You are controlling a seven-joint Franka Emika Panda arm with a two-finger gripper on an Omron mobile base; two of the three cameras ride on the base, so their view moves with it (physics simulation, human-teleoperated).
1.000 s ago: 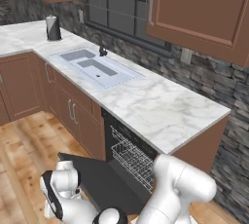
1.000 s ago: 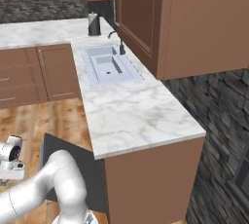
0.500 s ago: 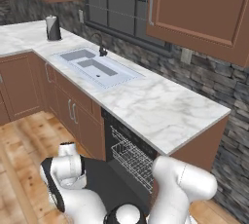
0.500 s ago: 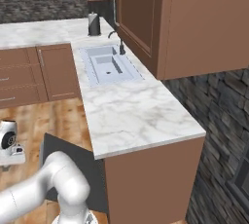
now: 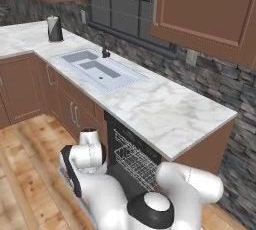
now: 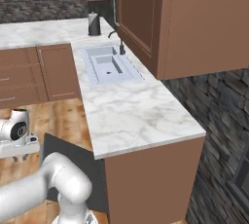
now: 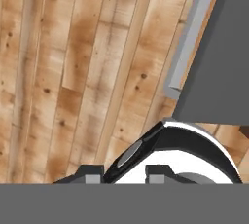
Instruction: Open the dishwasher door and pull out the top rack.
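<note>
The dishwasher door (image 6: pixel 68 156) is a dark flat panel, swung down and open below the marble counter. In the hand view it fills the right side (image 7: pixel 219 57), with its silver bar handle (image 7: pixel 190 35) along the edge over the wooden floor. The top rack (image 5: pixel 134 160), a light wire basket, sits inside the dishwasher's opening under the counter. My gripper (image 7: pixel 121 172) points down at the floor beside the door's outer edge. Its fingertips (image 7: pixel 90 170) stand apart with nothing between them, clear of the handle. From the right base view the gripper (image 6: pixel 22 156) hangs left of the door.
A marble counter (image 5: pixel 165 119) runs over the dishwasher, with a sink (image 5: pixel 97 69) and faucet (image 5: pixel 105 49) further along. Brown cabinet doors (image 5: pixel 75 114) stand left of the dishwasher. A dark canister (image 5: pixel 54 29) stands in the counter's corner. Wooden floor (image 5: pixel 30 174) lies around the door.
The hand has risen from low beside the open door and come nearer the cabinets. The fingers have parted. The door and rack have not moved.
</note>
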